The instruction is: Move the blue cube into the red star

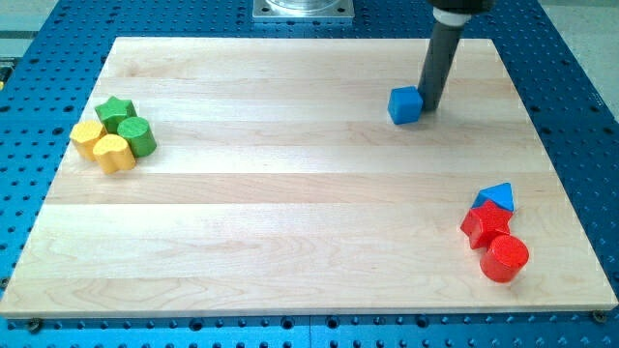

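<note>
The blue cube [405, 104] sits on the wooden board [290, 222] at the view's upper right. My tip [429, 105] rests on the board right beside the cube, on its right side, touching or nearly touching it. The red star [485, 224] lies near the board's lower right corner, well below and to the right of the cube. A blue triangle [497, 196] touches the star's upper right side. A red cylinder [504, 258] touches its lower right side.
A cluster sits at the board's left edge: a green star [115, 111], a green cylinder [138, 137], a yellow hexagon-like block [89, 137] and a yellow heart-like block [115, 153]. A blue perforated table [580, 87] surrounds the board.
</note>
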Robot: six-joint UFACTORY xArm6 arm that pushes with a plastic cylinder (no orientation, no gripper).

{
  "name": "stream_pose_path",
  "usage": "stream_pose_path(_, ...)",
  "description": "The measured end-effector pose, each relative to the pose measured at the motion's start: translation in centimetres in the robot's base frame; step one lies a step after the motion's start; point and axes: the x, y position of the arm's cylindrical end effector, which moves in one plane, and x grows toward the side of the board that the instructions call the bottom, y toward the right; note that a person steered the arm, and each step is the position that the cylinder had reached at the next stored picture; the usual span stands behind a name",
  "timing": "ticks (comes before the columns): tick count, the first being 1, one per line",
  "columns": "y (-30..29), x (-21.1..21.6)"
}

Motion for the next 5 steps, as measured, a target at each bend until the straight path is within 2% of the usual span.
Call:
stream_pose_path(1, -0.4, -0.5)
stream_pose_path(2, -0.7, -4.0)
stream_pose_path(3, -2.6, -4.9)
stream_pose_path(4, -3.2, 0.0)
stream_pose_path(5, -3.4, 2.0)
